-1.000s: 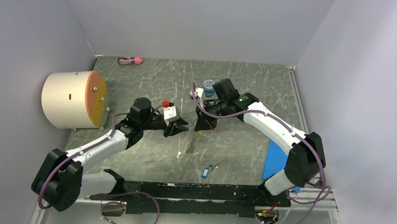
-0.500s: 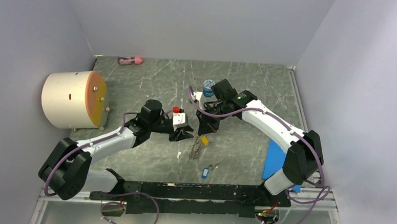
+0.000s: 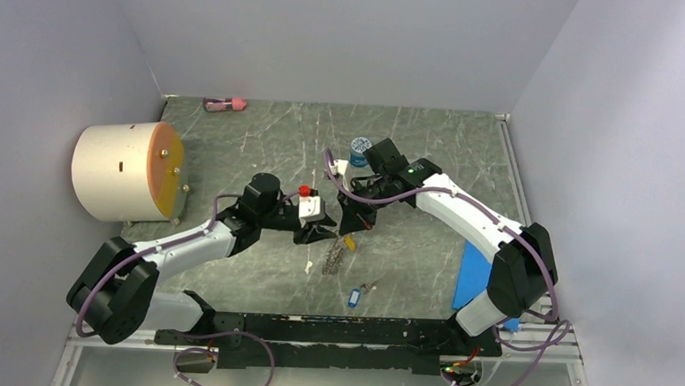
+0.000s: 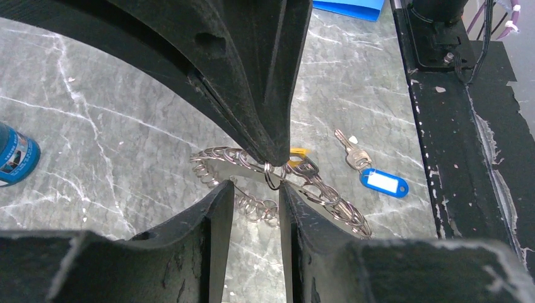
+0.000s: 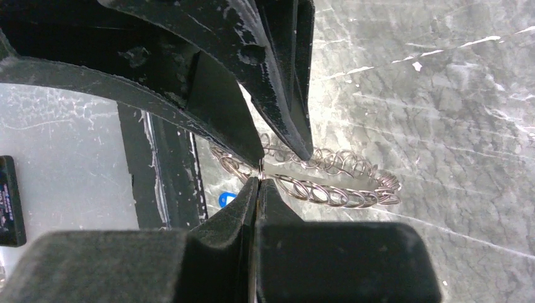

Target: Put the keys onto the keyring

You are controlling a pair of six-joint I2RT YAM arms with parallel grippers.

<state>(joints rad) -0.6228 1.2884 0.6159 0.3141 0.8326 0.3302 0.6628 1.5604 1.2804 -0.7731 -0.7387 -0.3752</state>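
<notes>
The keyring (image 4: pixel 328 201), a long coiled wire loop, hangs from my right gripper above the marble table (image 3: pixel 261 153); it also shows as the keyring (image 3: pixel 335 257) and the keyring (image 5: pixel 340 189). My right gripper (image 5: pixel 260 180) is shut on one thin loop of it. The yellow-headed key (image 3: pixel 349 243) sits right at that pinch. My left gripper (image 4: pixel 254 186) is open, its fingertips (image 4: pixel 222 197) just short of the coil, facing the right gripper (image 3: pixel 355 226). The blue-tagged key (image 4: pixel 383 183) lies loose on the table nearer the front edge, seen also as the blue-tagged key (image 3: pixel 354 297).
A white drum with an orange face (image 3: pixel 128 171) stands at the left. A small blue jar (image 3: pixel 360 147) is behind the right gripper. A pink item (image 3: pixel 224 104) lies at the back wall, a blue sheet (image 3: pixel 476 275) at the right, a black rail (image 3: pixel 332 330) along the near edge.
My left arm has swung right and forward, bringing its gripper close to the right one. The right gripper and the keyring have shifted slightly toward the front.
</notes>
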